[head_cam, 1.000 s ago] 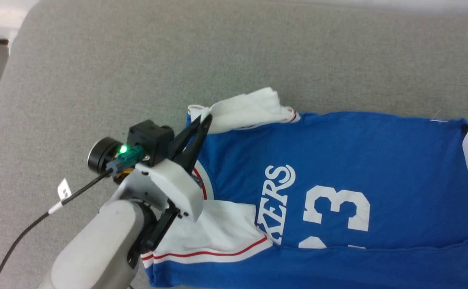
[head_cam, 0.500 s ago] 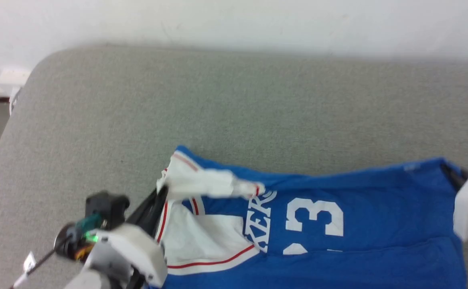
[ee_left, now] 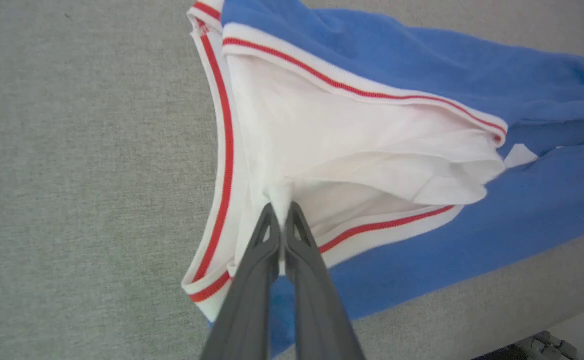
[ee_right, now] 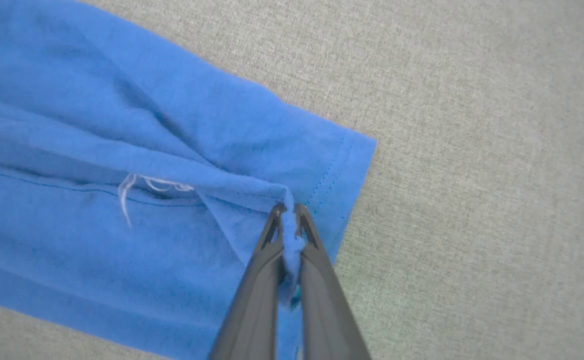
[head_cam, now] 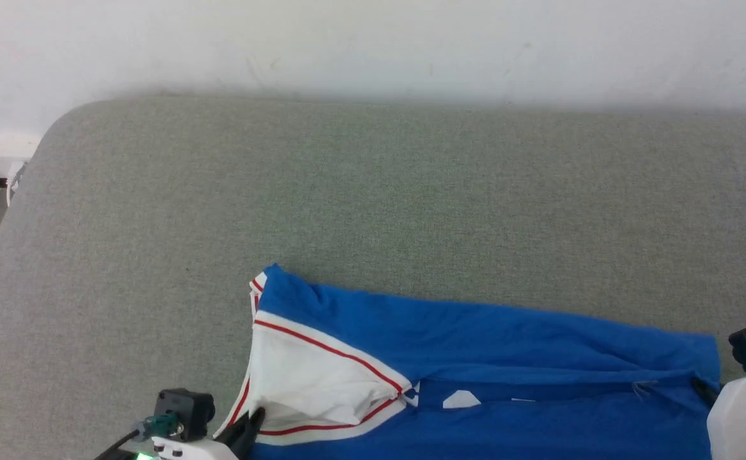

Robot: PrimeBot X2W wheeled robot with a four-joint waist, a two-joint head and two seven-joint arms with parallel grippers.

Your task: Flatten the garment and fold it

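Two grippers pinch the garment point(head_cam: 488, 322) at its opposite ends, both close to the near edge of the grey padded table point(head_cam: 373, 191). Toward the near-left of the table, the left gripper point(ee_left: 281, 206) is clamped on a small tuck of white cloth (it peaks up between the jaws). The red-striped trim point(ee_left: 225, 145) curves past on either side of that tuck. Toward the near-right, the right gripper point(ee_right: 287, 207) is likewise closed tight on a pinch of blue cloth at the hem corner, just beside the stitched edge. A loose white thread point(ee_right: 126, 192) lies on the blue fabric a little way from it.

Between the two grippers the royal-blue jersey lies lengthwise along the near edge. A blue layer is folded over its front, so that just a sliver of white print point(head_cam: 461, 400) peeks out under the fold. The white sleeve point(head_cam: 302, 377) spreads open beside the left gripper, with a red stripe along its border. Beyond the garment the grey fabric runs to the table's far edge and rounded far-left corner, where a pale wall point(head_cam: 373, 45) rises.
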